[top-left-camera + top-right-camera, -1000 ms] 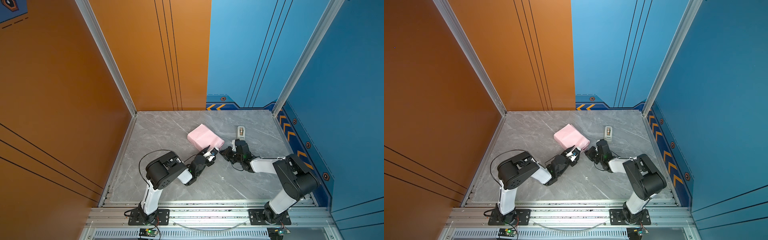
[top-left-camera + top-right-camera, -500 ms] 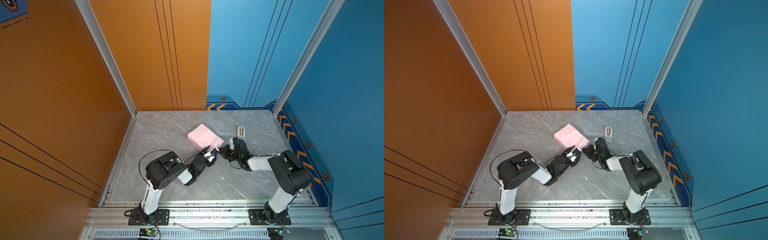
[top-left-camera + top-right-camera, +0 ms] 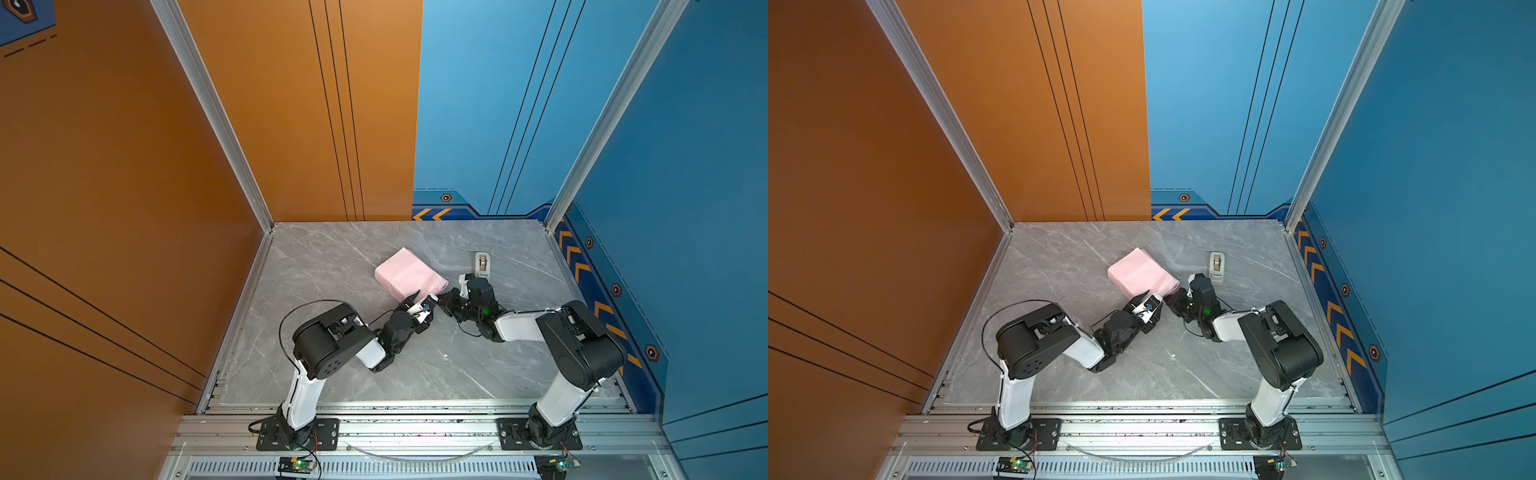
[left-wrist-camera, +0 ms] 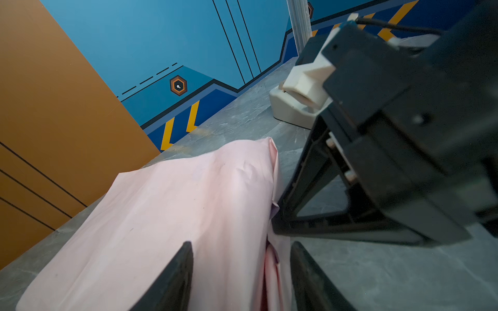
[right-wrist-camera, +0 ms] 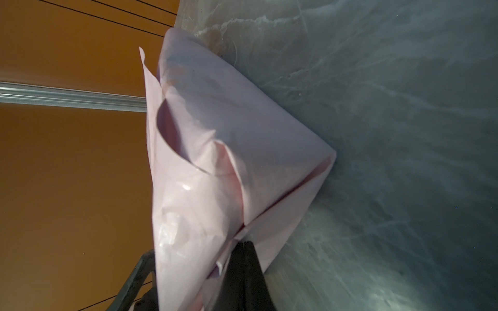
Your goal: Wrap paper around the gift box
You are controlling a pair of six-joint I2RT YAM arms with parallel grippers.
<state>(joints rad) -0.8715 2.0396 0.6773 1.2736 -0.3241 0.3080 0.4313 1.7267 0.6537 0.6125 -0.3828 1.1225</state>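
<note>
The gift box is hidden; all I can see is the paper [image 3: 409,274], pale pink side out, folded round it into a parcel. In both top views it lies near the middle of the grey counter [image 3: 332,257], its long axis running from upper left to lower right. The loosely folded end faces lower right, and that's where both arms meet.

The right hand [image 5: 244,258] is closed, its tip pushed against the seam where the end flaps cross. The left hand [image 4: 242,258] comes in from the lower left with its jaws apart, astride the parcel's end edge; I can't tell whether it is pinching the paper or only bracketing it.

That end looks unsecured to me, so sealing it comes next. The tape dispenser [image 3: 482,264] stands just beyond the right hand, to the upper right, so the right arm is nearer it
</note>
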